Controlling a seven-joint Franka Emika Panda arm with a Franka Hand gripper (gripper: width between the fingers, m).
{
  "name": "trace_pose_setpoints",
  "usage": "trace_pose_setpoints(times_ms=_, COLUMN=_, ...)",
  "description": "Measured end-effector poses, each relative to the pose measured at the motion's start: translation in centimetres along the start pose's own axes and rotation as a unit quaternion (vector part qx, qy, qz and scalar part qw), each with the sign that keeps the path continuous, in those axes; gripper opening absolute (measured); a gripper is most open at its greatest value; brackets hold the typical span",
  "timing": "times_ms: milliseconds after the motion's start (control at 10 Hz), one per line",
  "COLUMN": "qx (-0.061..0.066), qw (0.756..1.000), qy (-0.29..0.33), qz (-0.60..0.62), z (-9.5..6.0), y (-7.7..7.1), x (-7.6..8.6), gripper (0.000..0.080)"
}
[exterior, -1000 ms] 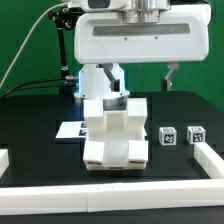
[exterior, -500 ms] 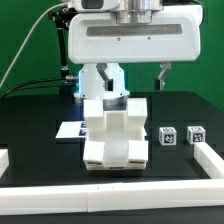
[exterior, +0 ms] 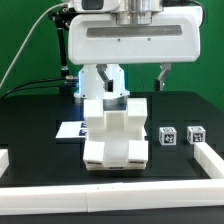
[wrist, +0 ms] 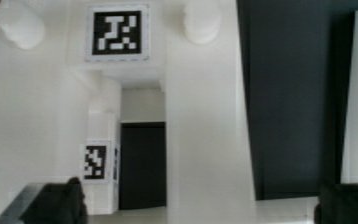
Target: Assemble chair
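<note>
The pincer [wrist: 208, 202] hangs wide open, holding nothing, just above the white chair [exterior: 115, 135], which stands in the middle of the black table [exterior: 35, 125] beside two small cubes [exterior: 168, 136].

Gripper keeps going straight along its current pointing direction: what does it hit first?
Most likely the chair. The open gripper points down at it, and in the wrist view its white panels fill most of the gap between the fingertips. How far above it the gripper hangs is unclear.
</note>
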State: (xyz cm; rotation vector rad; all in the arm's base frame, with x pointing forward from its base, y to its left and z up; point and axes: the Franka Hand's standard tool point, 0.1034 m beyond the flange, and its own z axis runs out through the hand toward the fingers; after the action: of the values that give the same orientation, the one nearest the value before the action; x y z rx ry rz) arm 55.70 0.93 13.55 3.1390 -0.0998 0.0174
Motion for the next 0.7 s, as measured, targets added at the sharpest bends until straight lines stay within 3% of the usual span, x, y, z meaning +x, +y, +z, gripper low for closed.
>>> trace_pose_setpoints(times_ms=200, qx=-0.003, qw=1.0, qy=-0.003, qz=-0.005, z=0.6, y=2.1, x=-0.2, gripper=0.0649)
trace_pose_setpoints(times_ms=500, qx=-0.006, qw=1.0, qy=-0.004, qz=-0.005, z=1.3, y=2.2, x=0.2, gripper=0.0649)
trace_pose_setpoints(times_ms=700, qx=-0.01, qw=1.0, qy=0.001, qz=-0.007, z=1.6, y=2.2, x=1.6, gripper=0.0649)
